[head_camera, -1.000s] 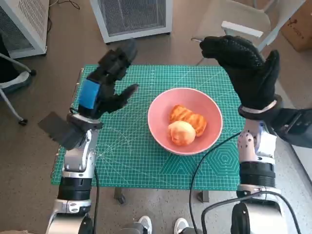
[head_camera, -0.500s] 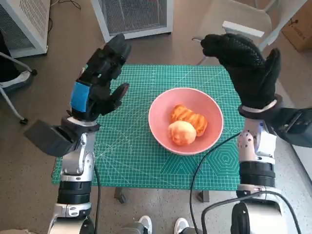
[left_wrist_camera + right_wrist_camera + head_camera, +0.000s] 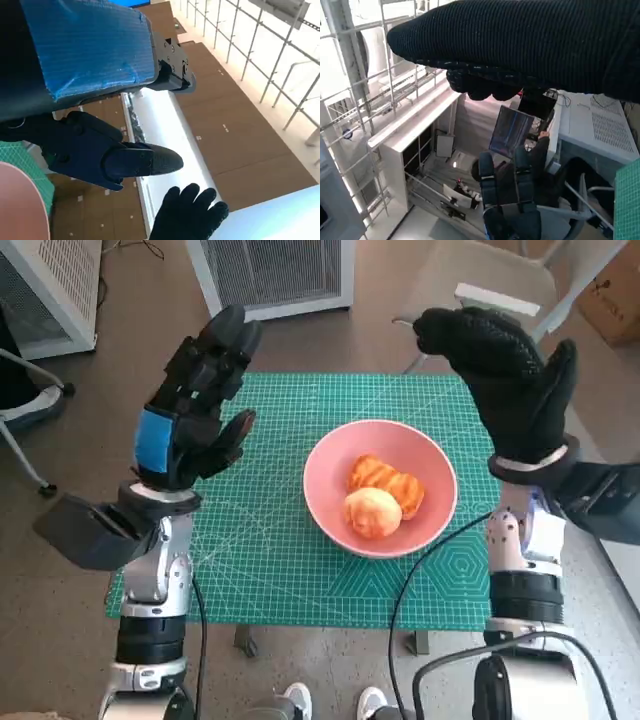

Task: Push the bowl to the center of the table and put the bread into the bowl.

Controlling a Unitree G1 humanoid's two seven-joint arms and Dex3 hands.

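On table, bowl (image 3: 381, 488) holds bread (image 3: 384, 482) (two pieces).

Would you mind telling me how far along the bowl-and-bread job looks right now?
It looks essentially done. The pink bowl sits roughly mid-table on the green mat, with two pieces of bread inside it. Neither hand is working: the left hand and right hand are raised, holding nothing. Nothing obvious remains.
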